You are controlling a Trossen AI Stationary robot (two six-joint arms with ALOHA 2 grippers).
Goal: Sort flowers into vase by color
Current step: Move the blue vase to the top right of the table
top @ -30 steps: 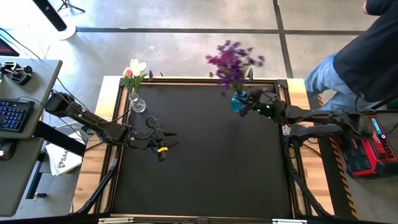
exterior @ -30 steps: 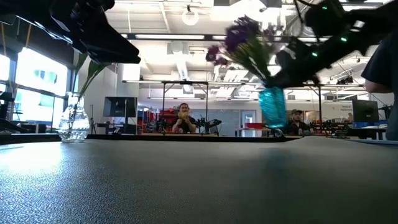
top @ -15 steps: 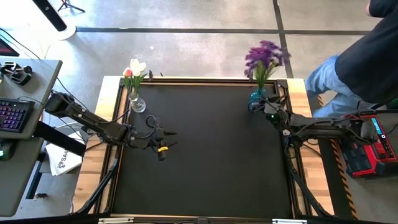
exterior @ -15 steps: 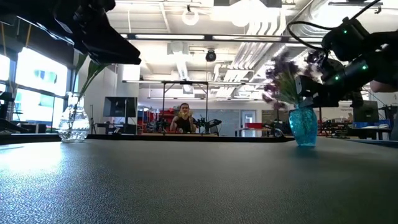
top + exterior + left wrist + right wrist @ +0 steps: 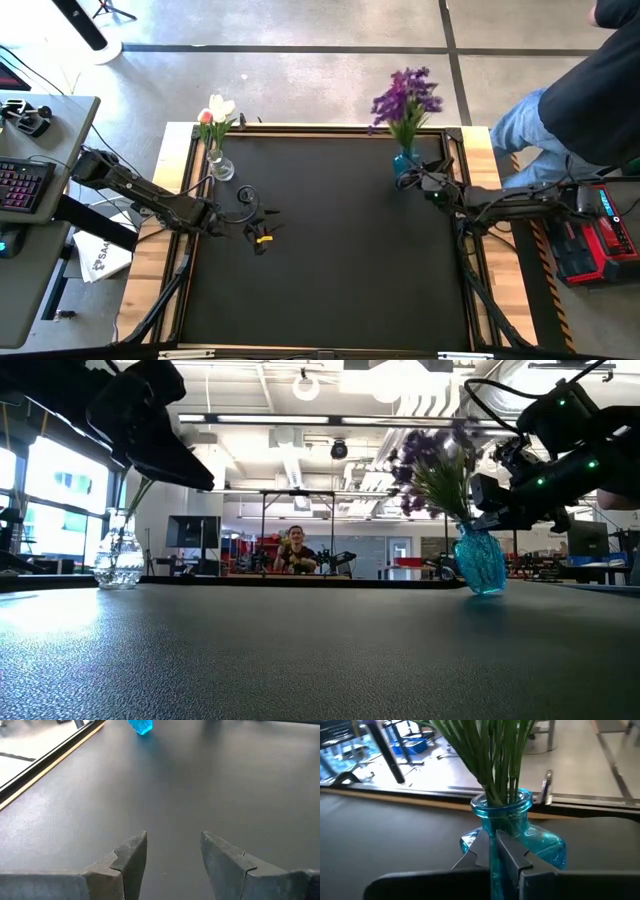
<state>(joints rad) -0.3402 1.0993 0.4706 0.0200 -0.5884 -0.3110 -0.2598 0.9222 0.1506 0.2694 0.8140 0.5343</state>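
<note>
A blue glass vase holding several purple flowers is near the table's far right corner. In the low view the blue vase leans, its base at the table top. My right gripper is shut on it from the right side. A clear glass vase with white and pink tulips stands on its base near the far left corner. My left gripper hovers open over bare mat on the left, touching nothing. My right gripper comes nearly level from the table's right side at the blue vase's body just under its neck. Its fingers stand close together with a thin strip of blue glass between them and hide the exact place of contact. The vase tilts, stems leaning toward the far left.
The black mat lies bare between the two vases. A raised frame runs along the table's far edge. A person stands beyond the far right corner. A keyboard desk is left of the table.
My right gripper carried the blue vase from a raised, tilted position down and toward the table's right edge, setting it upright, then drew it slightly back to the left, where it leans again. The purple blossoms swung with it. My left gripper tipped slightly downward.
</note>
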